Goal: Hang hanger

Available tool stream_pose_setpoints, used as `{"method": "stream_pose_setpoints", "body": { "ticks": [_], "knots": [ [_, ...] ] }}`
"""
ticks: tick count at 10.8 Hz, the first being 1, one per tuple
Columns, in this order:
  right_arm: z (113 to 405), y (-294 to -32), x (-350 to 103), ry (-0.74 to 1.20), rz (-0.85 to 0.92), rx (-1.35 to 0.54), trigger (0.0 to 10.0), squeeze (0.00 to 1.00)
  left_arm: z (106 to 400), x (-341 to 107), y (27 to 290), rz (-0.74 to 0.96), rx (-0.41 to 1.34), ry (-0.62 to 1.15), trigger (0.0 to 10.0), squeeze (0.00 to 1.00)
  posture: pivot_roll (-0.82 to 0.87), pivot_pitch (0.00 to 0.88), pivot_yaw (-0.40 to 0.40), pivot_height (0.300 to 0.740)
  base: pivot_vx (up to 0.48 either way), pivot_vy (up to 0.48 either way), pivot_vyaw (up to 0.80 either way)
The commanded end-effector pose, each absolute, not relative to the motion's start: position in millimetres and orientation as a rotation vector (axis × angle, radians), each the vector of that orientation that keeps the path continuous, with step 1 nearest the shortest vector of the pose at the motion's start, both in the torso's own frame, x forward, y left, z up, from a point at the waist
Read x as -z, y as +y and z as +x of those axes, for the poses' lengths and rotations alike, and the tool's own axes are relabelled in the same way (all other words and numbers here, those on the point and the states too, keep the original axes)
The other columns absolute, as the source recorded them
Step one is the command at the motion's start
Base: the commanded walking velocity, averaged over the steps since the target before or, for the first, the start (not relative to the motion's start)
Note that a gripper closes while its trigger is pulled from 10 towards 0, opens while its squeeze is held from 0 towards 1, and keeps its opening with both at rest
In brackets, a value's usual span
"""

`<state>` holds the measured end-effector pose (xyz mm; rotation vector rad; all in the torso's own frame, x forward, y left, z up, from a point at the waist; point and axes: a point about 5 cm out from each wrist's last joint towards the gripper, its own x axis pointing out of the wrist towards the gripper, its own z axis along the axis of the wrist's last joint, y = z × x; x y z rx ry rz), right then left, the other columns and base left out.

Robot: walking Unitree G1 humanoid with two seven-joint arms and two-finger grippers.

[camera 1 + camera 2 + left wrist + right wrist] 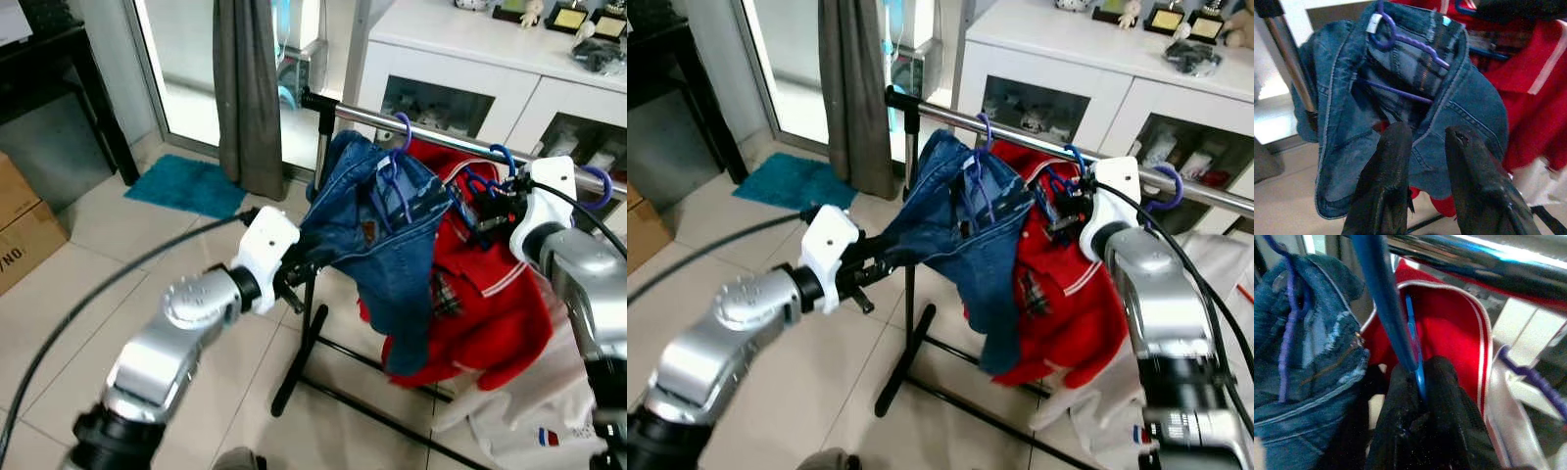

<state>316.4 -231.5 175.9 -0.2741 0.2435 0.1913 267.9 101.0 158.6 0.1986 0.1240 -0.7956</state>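
Note:
A chrome rail (pixel 446 137) on a black stand carries a blue denim garment (pixel 382 225) on a purple hanger (pixel 1410 41), whose hook lies over the rail. Beside it hangs a red garment (pixel 495 313) on a blue hanger (pixel 1378 293), its hook off the rail (pixel 1474 262), in front of it. My right gripper (pixel 1420 369) is shut on the blue hanger's wire just below the rail, seen at the right gripper (pixel 495 211). My left gripper (pixel 1430 134) is open, its fingertips at the denim's left edge with a gap between them, seen at the left gripper (pixel 297 264).
Another purple hook (pixel 602 181) sits further right on the rail above a white garment (pixel 529 411). The rack's black foot (pixel 299 367) crosses the tiled floor. A grey curtain (pixel 250 98), teal mat (pixel 186 186), cardboard box (pixel 20 225) and white cabinet (pixel 460 73) stand around.

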Motion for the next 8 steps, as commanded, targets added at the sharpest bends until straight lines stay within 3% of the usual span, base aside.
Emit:
{"method": "stream_pose_setpoints", "body": {
  "ticks": [1, 3, 8],
  "knots": [
    [310.2, -233.3, -187.0, 0.219, -0.237, -0.183, 0.0, 0.0, 270.5, -158.3, 106.7, 0.212, 0.73, 0.112, 10.0, 0.0, 0.0, 0.0, -0.042, 0.74, 0.0, 0.0, 0.0],
    [284.0, -229.1, -171.3, 0.288, -0.188, -0.156, 0.0, 0.0, 270.6, -155.0, 112.3, 0.191, 0.631, 0.078, 10.0, 0.0, 0.0, 0.0, -0.046, 0.74, 0.0, 0.0, 0.0],
    [261.5, -218.3, -146.1, 0.303, -0.181, -0.077, 0.0, 0.0, 268.7, -142.9, 113.2, 0.179, 0.601, 0.11, 10.0, 0.0, -0.02, 0.0, -0.004, 0.74, -0.049, 0.0, 0.0]
  ]
}}
